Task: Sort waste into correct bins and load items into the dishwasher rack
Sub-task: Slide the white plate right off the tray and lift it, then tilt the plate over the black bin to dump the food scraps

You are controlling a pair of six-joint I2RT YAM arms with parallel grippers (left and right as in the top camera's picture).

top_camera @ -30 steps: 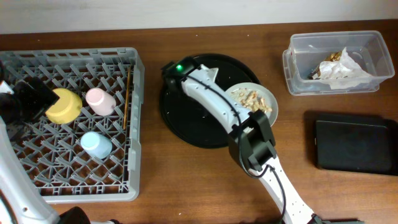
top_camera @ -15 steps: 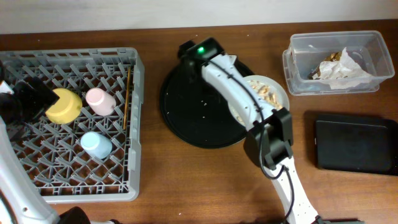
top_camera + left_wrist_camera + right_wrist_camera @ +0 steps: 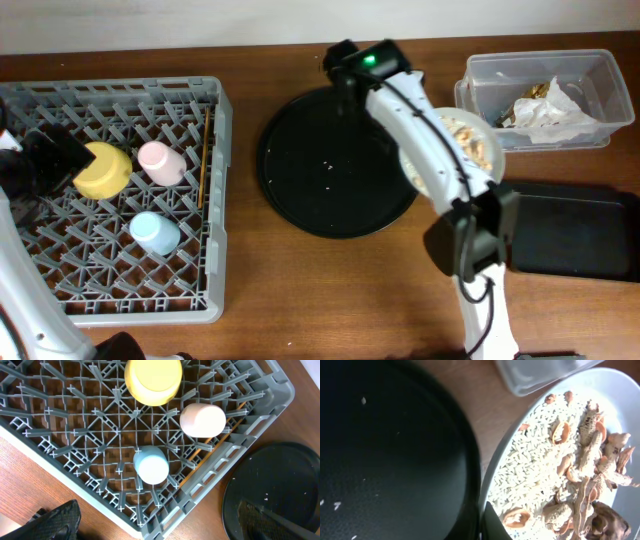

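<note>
The grey dishwasher rack (image 3: 110, 290) at the left holds the yellow bowl (image 3: 100, 170), pink cup (image 3: 160, 162), light-blue cup (image 3: 155, 232) and chopsticks (image 3: 205, 150). These also show in the left wrist view: bowl (image 3: 152, 380), pink cup (image 3: 202, 420), blue cup (image 3: 151, 465). My left gripper (image 3: 160, 530) is open and empty over the rack's edge. My right gripper (image 3: 489, 522) is shut on the rim of the speckled plate (image 3: 486, 150). It holds the plate, with rice and brown scraps (image 3: 560, 475) on it, beside the clear tub (image 3: 480, 140). The tub holds napkins and a wrapper (image 3: 545, 105).
The round black tray (image 3: 320, 170) lies mid-table with a few crumbs on it. The flat black container (image 3: 575, 235) lies at the right, below the tub. My right arm (image 3: 400, 95) arches over the tray's right side and hides part of the plate.
My right gripper has carried the plate rightward, off the round black tray and up beside the clear tub. The left arm and the rack's contents have not moved.
</note>
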